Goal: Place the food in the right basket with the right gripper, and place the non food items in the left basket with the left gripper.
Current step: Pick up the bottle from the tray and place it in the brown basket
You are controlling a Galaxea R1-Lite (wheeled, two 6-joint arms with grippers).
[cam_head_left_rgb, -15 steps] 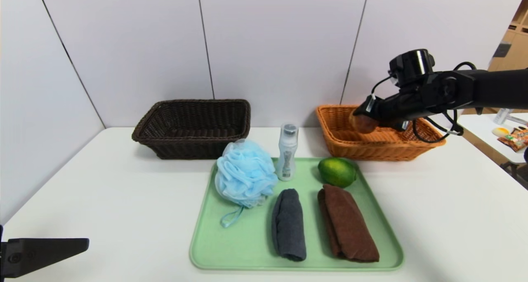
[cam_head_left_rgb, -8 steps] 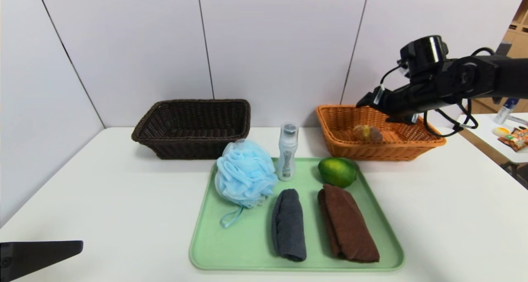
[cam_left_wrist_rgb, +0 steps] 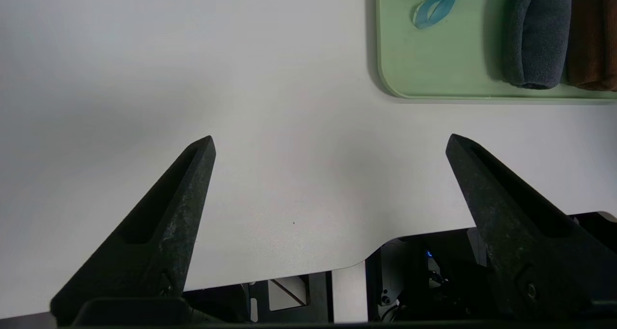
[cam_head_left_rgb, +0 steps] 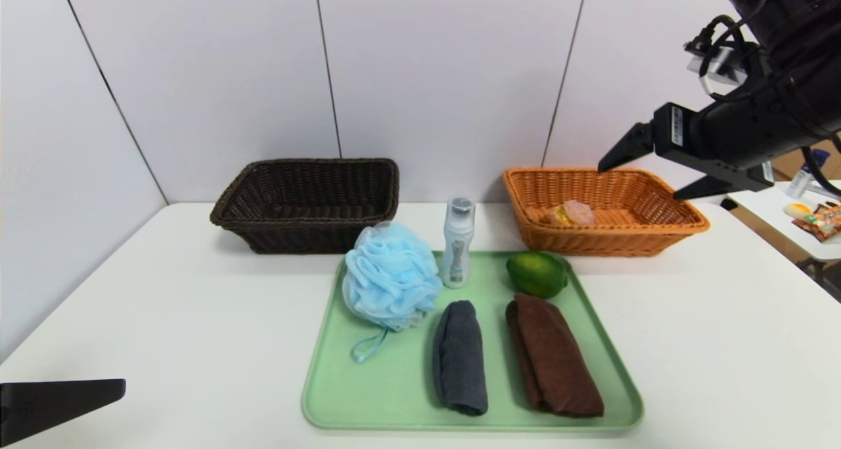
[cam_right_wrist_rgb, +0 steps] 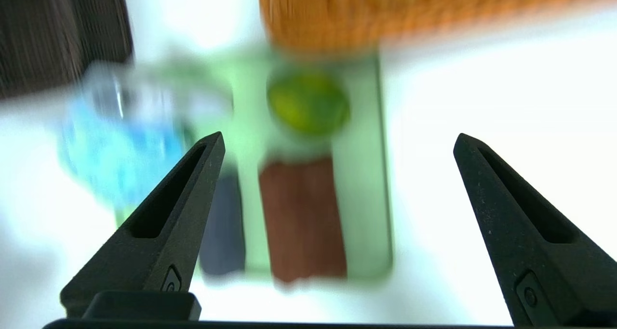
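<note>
The bun (cam_head_left_rgb: 570, 212) now lies inside the orange basket (cam_head_left_rgb: 683, 224); the right gripper (cam_head_left_rgb: 647, 171) has let it go and lifted away, jaws wide and empty. The lime (cam_head_left_rgb: 537, 273) waits on the tray (cam_head_left_rgb: 394, 383), next food

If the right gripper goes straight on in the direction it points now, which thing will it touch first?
Probably the green citrus fruit on the green tray. In the right wrist view the open right gripper, empty and raised beside the orange basket, aims about there, though the brown rolled towel lies close and depth is unclear.
</note>
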